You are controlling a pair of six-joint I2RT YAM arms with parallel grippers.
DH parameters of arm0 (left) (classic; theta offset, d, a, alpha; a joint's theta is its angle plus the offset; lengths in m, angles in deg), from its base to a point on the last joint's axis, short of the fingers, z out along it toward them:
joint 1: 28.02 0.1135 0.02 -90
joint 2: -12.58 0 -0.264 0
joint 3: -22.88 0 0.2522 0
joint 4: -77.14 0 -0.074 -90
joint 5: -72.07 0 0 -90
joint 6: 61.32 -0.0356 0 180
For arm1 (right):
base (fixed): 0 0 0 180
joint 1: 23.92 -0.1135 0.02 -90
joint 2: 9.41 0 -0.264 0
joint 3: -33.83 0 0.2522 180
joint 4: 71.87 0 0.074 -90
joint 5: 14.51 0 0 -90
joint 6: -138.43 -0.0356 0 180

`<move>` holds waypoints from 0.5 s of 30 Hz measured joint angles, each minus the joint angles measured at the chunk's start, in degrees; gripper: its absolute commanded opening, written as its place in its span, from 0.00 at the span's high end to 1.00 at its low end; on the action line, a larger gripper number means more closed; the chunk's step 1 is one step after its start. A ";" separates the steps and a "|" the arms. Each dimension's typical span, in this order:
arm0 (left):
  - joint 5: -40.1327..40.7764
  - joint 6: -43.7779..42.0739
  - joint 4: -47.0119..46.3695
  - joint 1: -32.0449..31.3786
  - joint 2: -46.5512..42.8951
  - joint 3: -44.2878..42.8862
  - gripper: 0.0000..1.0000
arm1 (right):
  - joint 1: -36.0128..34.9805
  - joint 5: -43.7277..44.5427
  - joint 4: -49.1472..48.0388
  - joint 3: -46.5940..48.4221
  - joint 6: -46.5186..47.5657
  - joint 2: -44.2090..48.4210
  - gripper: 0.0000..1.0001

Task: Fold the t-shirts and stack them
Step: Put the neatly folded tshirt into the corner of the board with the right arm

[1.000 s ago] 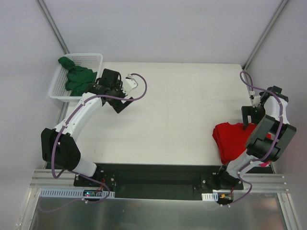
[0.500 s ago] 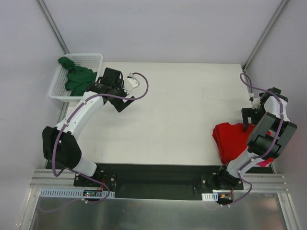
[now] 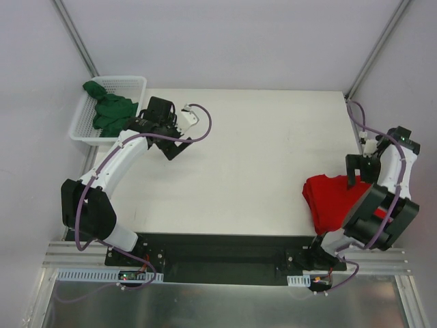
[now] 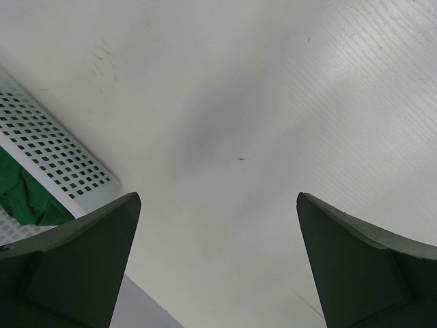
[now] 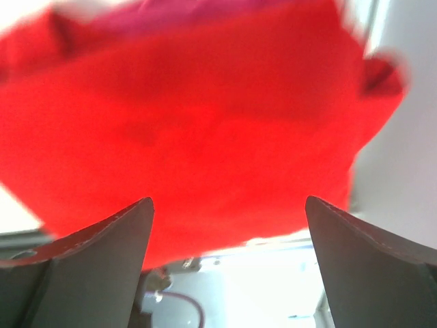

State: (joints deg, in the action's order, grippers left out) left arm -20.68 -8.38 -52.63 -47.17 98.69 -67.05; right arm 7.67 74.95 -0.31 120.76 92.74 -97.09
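Note:
A folded red t-shirt (image 3: 329,200) lies at the table's near right; in the right wrist view this red t-shirt (image 5: 205,116) fills most of the frame, with a strip of magenta-pink t-shirt (image 5: 184,12) showing beyond it. My right gripper (image 3: 362,174) (image 5: 229,201) hangs open just above the red cloth's far edge, nothing between its fingers. The dark green t-shirt (image 3: 109,113) is bunched in the white mesh basket (image 3: 133,82) at the far left. My left gripper (image 3: 176,147) (image 4: 217,198) is open over bare table just right of the basket.
The basket's perforated wall (image 4: 54,157) and a bit of green cloth (image 4: 20,198) show at the left of the left wrist view. Metal frame posts (image 3: 372,51) rise at the back corners. The right arm's base (image 3: 317,256) stands beside the red shirt.
The right wrist has risen a little, its gripper staying open over the red shirt. The left arm has barely shifted.

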 measured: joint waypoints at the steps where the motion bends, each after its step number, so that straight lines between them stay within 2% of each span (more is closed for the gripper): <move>1: 0.00 0.02 0.00 -0.02 0.00 0.00 0.01 | 0.00 -0.55 0.85 -1.70 0.28 2.73 0.04; 6: 0.00 0.02 0.00 -0.02 0.04 0.00 0.01 | 1.81 -2.34 3.91 -11.96 2.45 11.93 0.04; 15: -0.02 0.02 -0.04 -0.79 1.18 -0.63 0.01 | 9.05 -3.85 2.82 -20.48 9.20 14.53 0.04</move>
State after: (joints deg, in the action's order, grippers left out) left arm -20.70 -8.36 -52.67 -47.96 99.87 -67.68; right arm 16.72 71.11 2.51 100.28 101.94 -82.55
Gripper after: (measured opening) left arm 0.993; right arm 0.966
